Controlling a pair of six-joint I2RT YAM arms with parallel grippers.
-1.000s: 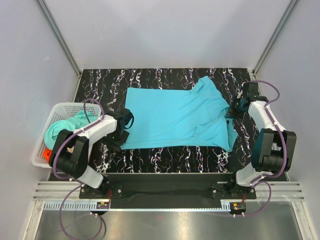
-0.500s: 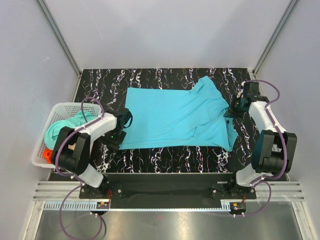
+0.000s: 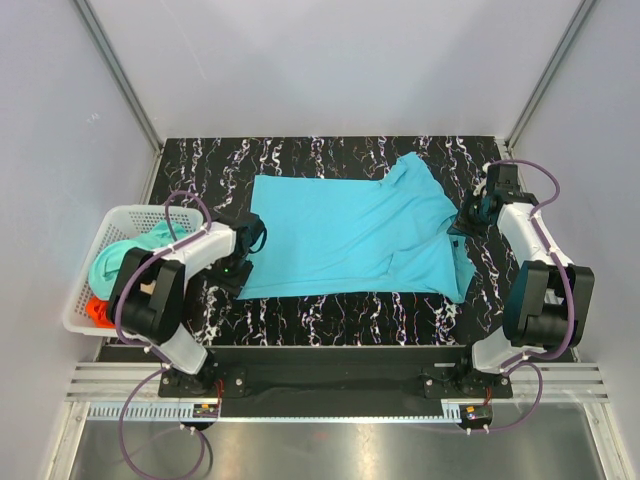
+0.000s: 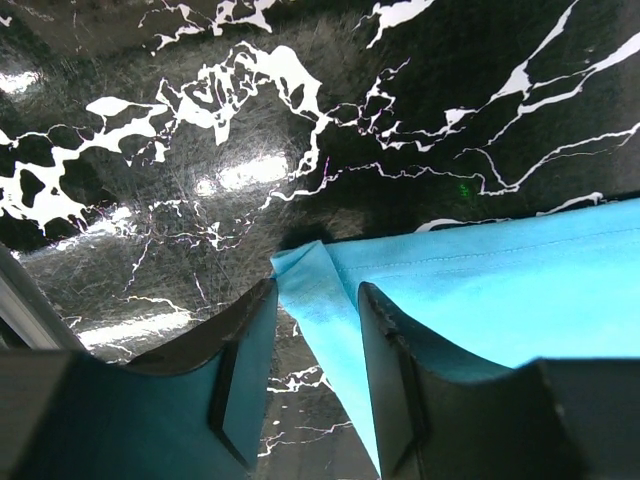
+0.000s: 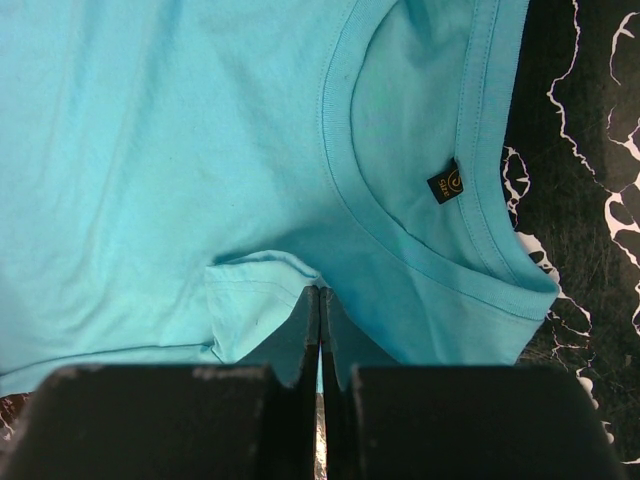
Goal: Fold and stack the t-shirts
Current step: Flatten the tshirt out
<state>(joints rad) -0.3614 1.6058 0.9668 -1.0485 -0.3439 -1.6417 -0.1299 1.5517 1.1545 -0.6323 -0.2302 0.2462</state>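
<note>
A bright cyan t-shirt (image 3: 350,235) lies spread across the black marbled table, its collar toward the right. My left gripper (image 3: 238,265) is at the shirt's near-left corner. In the left wrist view its jaws (image 4: 318,290) stand apart, with the corner of the cyan cloth (image 4: 310,275) lying between them on the table. My right gripper (image 3: 463,222) is at the shirt's right side, beside the collar. In the right wrist view its jaws (image 5: 319,292) are pressed together on a small pucker of cloth next to a folded sleeve (image 5: 250,300). The collar with its label (image 5: 445,183) is in plain sight.
A white lattice basket (image 3: 78,300) stands off the table's left edge, holding a mint-teal t-shirt (image 3: 120,255) and an orange-red one (image 3: 95,312). Grey walls and metal posts enclose the table at the back and sides. The arm bases sit along the near edge.
My left gripper has edged in onto the shirt's near-left corner and its jaws have narrowed. The right gripper and the shirt have not visibly moved.
</note>
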